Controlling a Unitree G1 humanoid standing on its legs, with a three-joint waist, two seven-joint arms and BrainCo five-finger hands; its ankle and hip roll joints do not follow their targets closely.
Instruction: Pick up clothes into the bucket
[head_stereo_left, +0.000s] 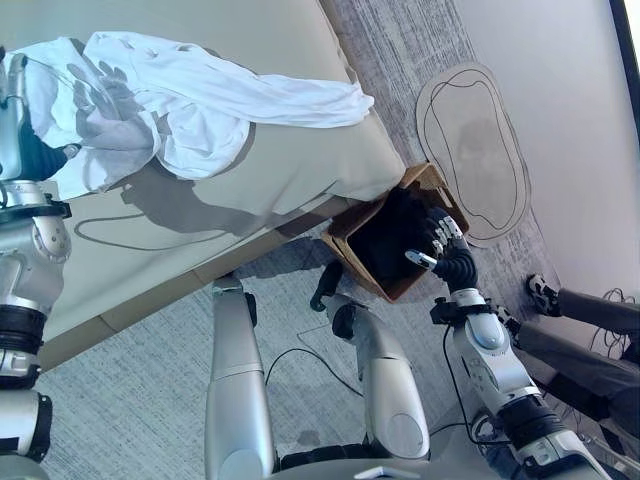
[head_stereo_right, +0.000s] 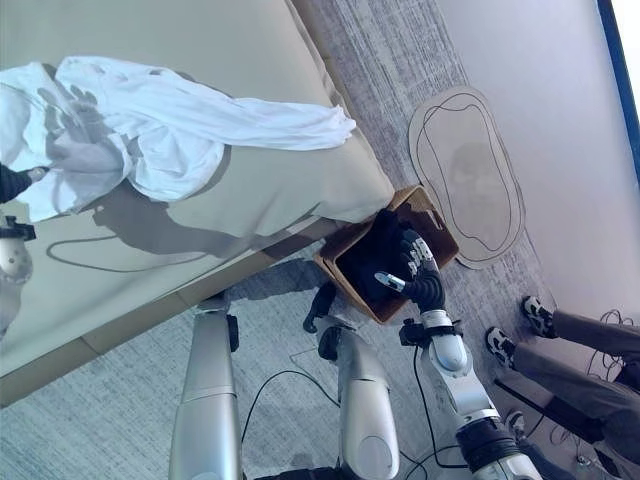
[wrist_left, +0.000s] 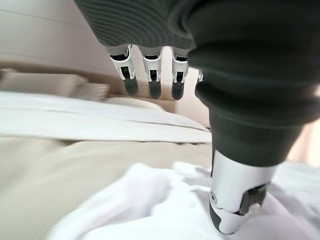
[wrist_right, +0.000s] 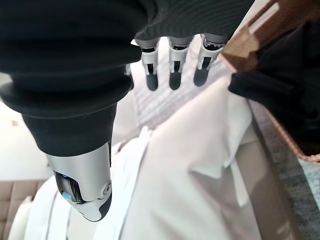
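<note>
A white garment (head_stereo_left: 200, 100) lies crumpled on the beige bed (head_stereo_left: 300, 180), and also shows under my left hand (wrist_left: 150, 205). That left hand (head_stereo_left: 35, 155) is at the garment's left end, open, fingers (wrist_left: 154, 75) straight above the cloth and the thumb low over it. The bucket is a brown box (head_stereo_left: 428, 180) on the floor by the bed's corner, with black cloth (head_stereo_left: 385, 240) in it. Over the box's near side hovers my right hand (head_stereo_left: 445, 248), open and holding nothing, fingers (wrist_right: 172, 70) straight beside the box's rim (wrist_right: 250, 30).
A flat oval mat (head_stereo_left: 475, 150) lies on the grey carpet beyond the box. A person's legs and shoes (head_stereo_left: 545, 295) are at the right. The bed's edge runs just left of the box.
</note>
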